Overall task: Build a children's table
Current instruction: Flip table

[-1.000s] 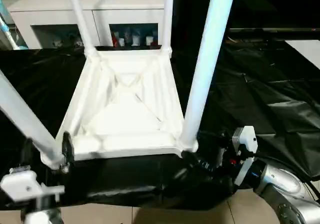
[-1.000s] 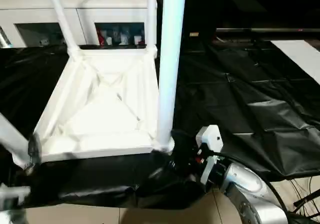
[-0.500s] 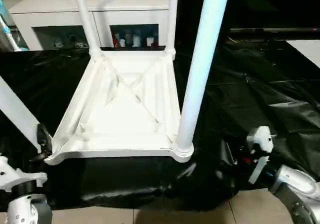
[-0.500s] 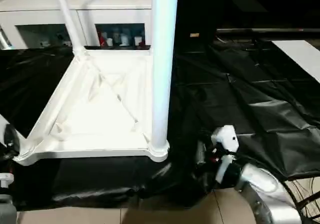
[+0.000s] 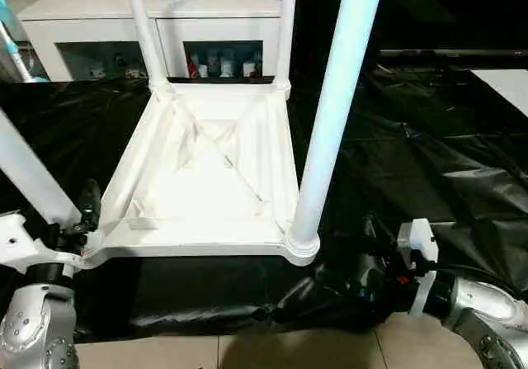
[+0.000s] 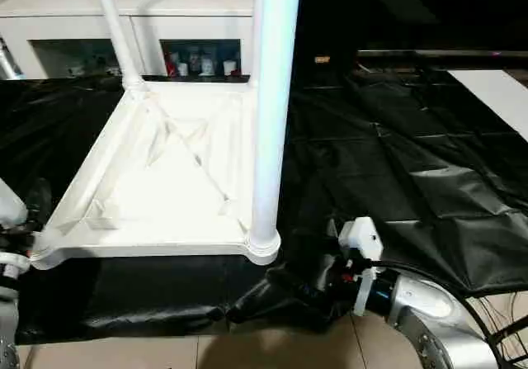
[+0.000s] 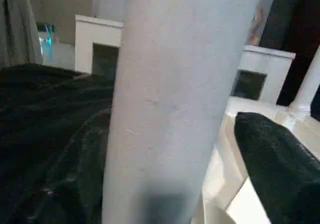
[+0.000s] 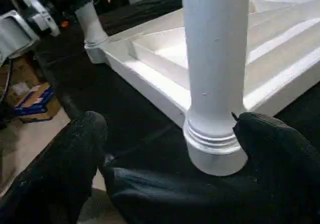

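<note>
Now the left pincer (image 5: 82, 216) is seen drawn up against the near-left leg (image 5: 29, 179) with fingers spread wide around it, nothing gripped. The children's table (image 5: 206, 179) lies upturned on the black worktop (image 5: 429, 146), all four legs seated — assembly judged nearly complete. The right pincer (image 8: 165, 149) gapes empty beside the near-right leg (image 5: 334, 113).

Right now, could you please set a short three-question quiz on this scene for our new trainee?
1. True or false: the children's table lies upside down with its legs pointing up.
2. What covers the work table? A) white paper B) black sheeting C) bare wood
3. Fill in: the right gripper stands open around the base of the near right ____.

Key: 1 true; 2 B; 3 leg.
</note>
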Robot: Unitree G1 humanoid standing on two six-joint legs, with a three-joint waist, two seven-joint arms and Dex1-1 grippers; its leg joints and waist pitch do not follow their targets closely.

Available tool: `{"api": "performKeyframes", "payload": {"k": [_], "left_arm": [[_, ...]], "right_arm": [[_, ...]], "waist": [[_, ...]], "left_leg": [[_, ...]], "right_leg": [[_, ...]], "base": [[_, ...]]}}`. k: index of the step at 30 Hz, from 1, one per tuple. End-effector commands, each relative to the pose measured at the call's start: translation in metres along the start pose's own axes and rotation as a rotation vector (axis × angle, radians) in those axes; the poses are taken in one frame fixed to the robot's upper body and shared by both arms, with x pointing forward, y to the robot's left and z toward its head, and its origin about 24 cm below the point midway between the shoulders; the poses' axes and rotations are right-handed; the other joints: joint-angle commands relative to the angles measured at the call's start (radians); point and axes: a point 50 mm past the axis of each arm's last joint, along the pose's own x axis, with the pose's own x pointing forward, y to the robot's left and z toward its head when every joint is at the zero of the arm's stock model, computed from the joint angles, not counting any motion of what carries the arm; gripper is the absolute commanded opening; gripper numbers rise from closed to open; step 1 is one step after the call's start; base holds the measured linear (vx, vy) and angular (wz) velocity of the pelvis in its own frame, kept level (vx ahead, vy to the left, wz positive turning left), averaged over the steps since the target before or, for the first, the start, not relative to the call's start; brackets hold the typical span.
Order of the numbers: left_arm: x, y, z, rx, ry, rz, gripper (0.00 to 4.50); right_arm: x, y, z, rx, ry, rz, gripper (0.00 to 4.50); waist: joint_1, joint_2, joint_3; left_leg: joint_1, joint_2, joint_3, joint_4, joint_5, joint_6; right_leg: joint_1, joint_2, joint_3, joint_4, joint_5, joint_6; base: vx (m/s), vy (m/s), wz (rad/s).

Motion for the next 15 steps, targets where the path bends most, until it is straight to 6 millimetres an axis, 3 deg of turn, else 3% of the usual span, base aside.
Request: {"api": "performKeyframes", "payload": {"k": [1,6,12,14,15], "left_arm": [[0.002,-0.008,0.000,-0.004,0.024,-0.051,3.66],[0.004,-0.017,0.001,-0.008,0.026,-0.080,3.28],[0.008,-0.021,0.000,-0.001,0.043,-0.100,2.78],[0.012,-0.020,-0.001,0.007,0.057,-0.096,2.59],[0.013,-0.019,-0.001,0.018,0.068,-0.092,2.59]], "right_arm": [[0.007,0.001,0.010,-0.030,-0.031,0.015,4.50],[0.022,0.002,0.012,-0.029,-0.051,0.056,4.50],[0.026,0.003,0.008,-0.022,-0.021,0.122,4.50],[0.029,-0.001,0.008,-0.025,-0.008,0.135,4.50],[0.028,0.000,0.010,-0.029,0.000,0.159,4.50]], "waist": [[0.002,0.007,-0.029],[0.006,0.008,-0.030],[0.009,0.008,-0.030],[0.008,0.020,-0.029],[0.008,0.016,-0.030]], "left_leg": [[0.014,0.010,-0.005,-0.082,-0.417,0.007],[0.016,0.011,-0.005,-0.083,-0.419,0.003],[0.015,0.011,-0.005,-0.084,-0.429,0.000],[0.017,0.009,-0.007,-0.084,-0.443,-0.008],[0.018,0.010,-0.006,-0.083,-0.445,-0.009]], "right_leg": [[0.020,-0.020,0.017,-0.084,-0.327,-0.098],[0.020,-0.021,0.017,-0.081,-0.318,-0.108],[0.021,-0.020,0.018,-0.082,-0.322,-0.104],[0.019,-0.020,0.017,-0.082,-0.331,-0.106],[0.020,-0.019,0.017,-0.083,-0.325,-0.106]], "base": [[0.000,0.000,0.00],[0.000,0.000,0.00],[0.000,0.000,0.00],[0.000,0.000,0.00],[0.000,0.000,0.00]]}}
